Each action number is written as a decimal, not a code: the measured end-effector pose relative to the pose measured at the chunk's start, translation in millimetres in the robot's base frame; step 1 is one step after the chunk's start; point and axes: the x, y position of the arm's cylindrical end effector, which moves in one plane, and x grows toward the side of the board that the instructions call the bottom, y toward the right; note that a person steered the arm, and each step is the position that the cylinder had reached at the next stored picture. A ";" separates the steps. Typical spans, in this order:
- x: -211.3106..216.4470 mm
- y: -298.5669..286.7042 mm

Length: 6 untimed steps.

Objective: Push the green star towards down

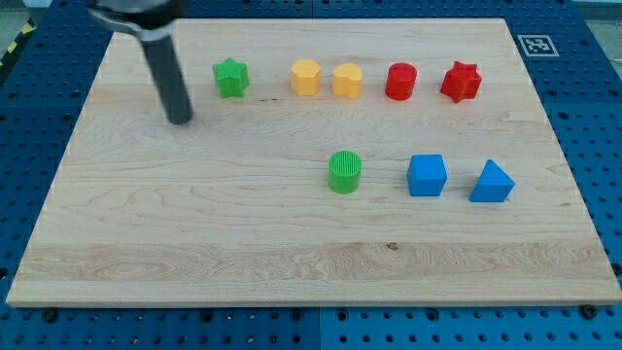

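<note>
Dark rod pointing straight down, my tip [181,121] on board, upper left

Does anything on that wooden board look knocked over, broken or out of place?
Nothing stands out. All eight blocks sit upright and apart on the board, none toppled or chipped. My tip rests just left of the green star, apart from it.

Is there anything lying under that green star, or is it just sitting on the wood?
The green star sits directly on the wooden board; nothing shows beneath it, though its own footprint is hidden. Nothing rests on top of it. My tip stands apart at the view's left.
</note>
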 end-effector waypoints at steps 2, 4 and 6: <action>-106.1 46.9; -98.2 69.2; -64.3 69.2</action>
